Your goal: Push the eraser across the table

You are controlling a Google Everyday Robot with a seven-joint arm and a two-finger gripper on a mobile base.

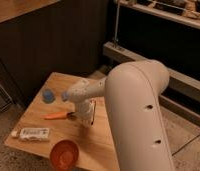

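The wooden table stands at the lower left. My white arm reaches over it from the right and fills the foreground. My gripper is down at the tabletop near the table's middle. The dark narrow strip on the gripper's right side is part of the gripper, and I cannot clearly make out the eraser. I cannot tell whether the gripper touches it.
An orange carrot lies just left of the gripper. A blue cup stands at the back left, a white tube at the front left, and an orange bowl at the front edge. A dark wall and metal shelving stand behind.
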